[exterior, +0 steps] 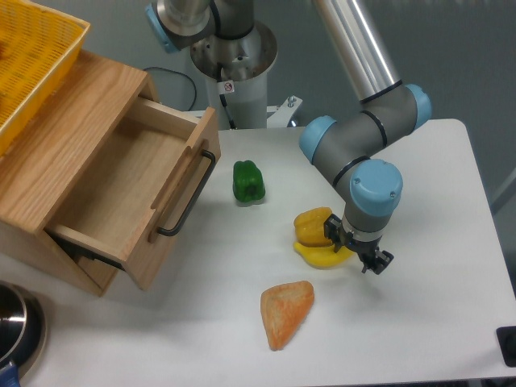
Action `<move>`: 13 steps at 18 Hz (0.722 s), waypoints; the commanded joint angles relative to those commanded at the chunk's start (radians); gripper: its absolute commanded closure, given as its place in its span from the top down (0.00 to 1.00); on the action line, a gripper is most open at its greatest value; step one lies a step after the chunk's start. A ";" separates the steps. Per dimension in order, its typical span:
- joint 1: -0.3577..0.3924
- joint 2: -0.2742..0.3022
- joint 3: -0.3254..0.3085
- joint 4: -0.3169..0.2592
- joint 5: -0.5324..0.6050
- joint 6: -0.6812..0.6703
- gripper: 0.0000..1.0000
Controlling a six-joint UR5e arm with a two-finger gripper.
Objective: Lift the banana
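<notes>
The banana (319, 257) lies on the white table (427, 322), just in front of a yellow bell pepper (312, 223) and touching it. My gripper (355, 248) points straight down over the banana's right end, which it hides. Its dark fingers (376, 260) stand apart, one on the pepper side and one on the near right side of that end. The gripper looks open, with the banana's tip between the fingers. I see no lift of the banana off the table.
A green pepper (248, 181) sits further back left. An orange wedge-shaped piece (285, 311) lies in front of the banana. A wooden drawer unit (105, 185) with its drawer pulled out fills the left side, with a yellow basket (32, 56) on top.
</notes>
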 joint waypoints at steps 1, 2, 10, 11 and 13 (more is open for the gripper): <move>0.002 0.003 -0.011 0.000 0.000 0.002 0.73; 0.002 0.008 -0.017 0.000 0.002 0.002 0.73; 0.015 0.040 0.005 -0.017 0.025 0.003 0.75; 0.015 0.044 0.001 -0.029 0.025 0.003 0.75; 0.014 0.046 -0.011 -0.034 0.025 0.003 0.75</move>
